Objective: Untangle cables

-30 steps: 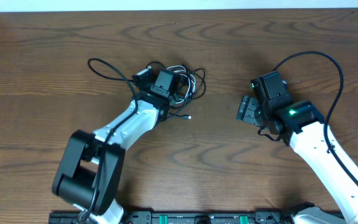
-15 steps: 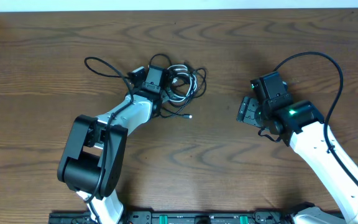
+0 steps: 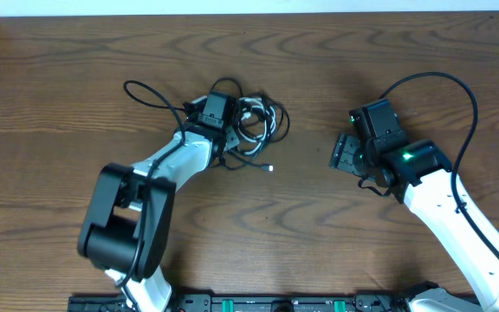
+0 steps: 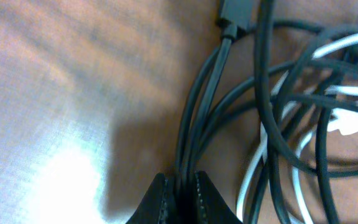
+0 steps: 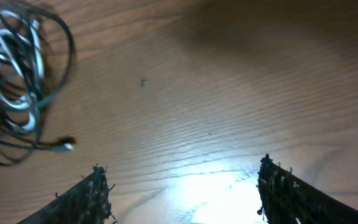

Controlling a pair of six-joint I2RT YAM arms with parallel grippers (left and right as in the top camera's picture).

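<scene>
Two or three black strands (image 4: 191,124) of the cables rise straight out of the left gripper (image 4: 180,190). Its fingers (image 4: 158,200) sit at the bottom edge of the left wrist view, closed on those strands with almost no gap left between the pads. Just beyond the grip the strands run together up toward a black plug (image 4: 236,14) at the top edge. To their right, other black cords cross and loop over a white cable (image 4: 328,53), all lying on the brown table (image 4: 61,93). In the overhead view the left gripper (image 3: 220,120) rests on the left side of the tangle of cables (image 3: 262,121), which lies left of the table's centre. The single black loop (image 3: 145,94) to the far left is the left arm's own cable, and a loose end (image 3: 270,168) with a pale tip lies just below the heap, clear of the gripper. The right gripper (image 3: 345,154) stands well apart from the tangle, on the right half of the table (image 3: 319,52), pointing toward the cables. In the right wrist view its fingers (image 5: 86,194) are spread wide with only bare wood between them, so it holds nothing. From there the cables (image 5: 17,50) appear far off at the upper left edge, partly cut off by the frame, with the pale-tipped end (image 5: 67,145) nearest the right gripper (image 5: 182,186).
</scene>
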